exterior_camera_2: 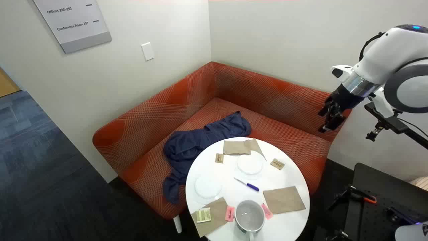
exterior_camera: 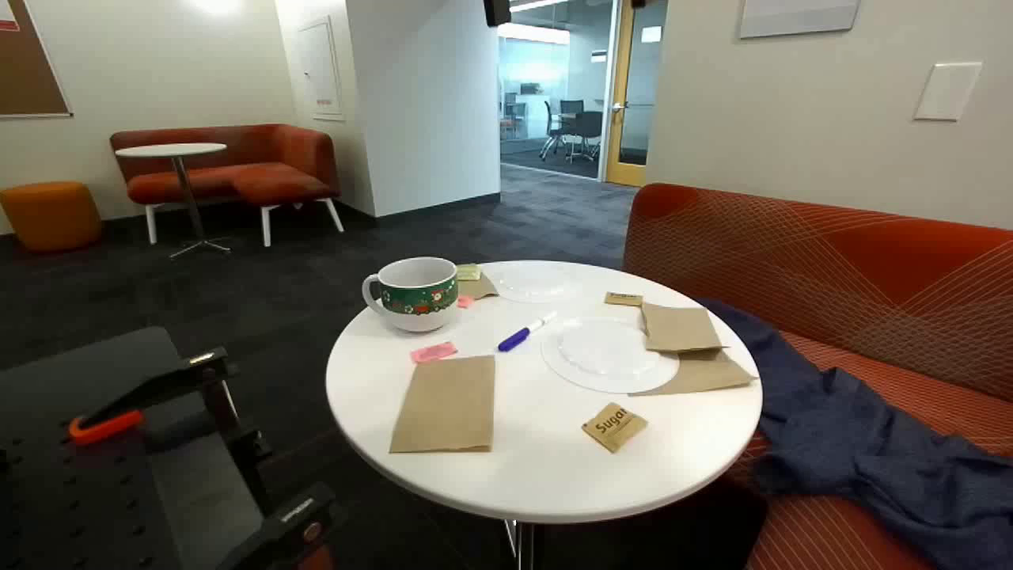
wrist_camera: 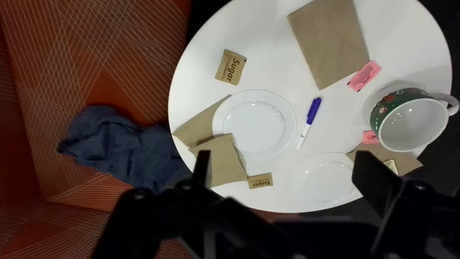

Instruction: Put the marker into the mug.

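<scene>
Likely approach step, apart from round, smooth white tabletop (exterior_camera: 546,475), with gripper (wrist_camera: 284,162) spread wide and empty. As goal afterwards: squat, glossy mug (exterior_camera: 419,299), far left in exterior view, green-banded, probably ceramic. To fetch next: slim marker (exterior_camera: 525,332), right of mug, slightly nearer, purple-capped, white-barrelled, lying flat; lower, align across barrel, pinch.

Glossy mug (wrist_camera: 409,120), seemingly ceramic.
</scene>
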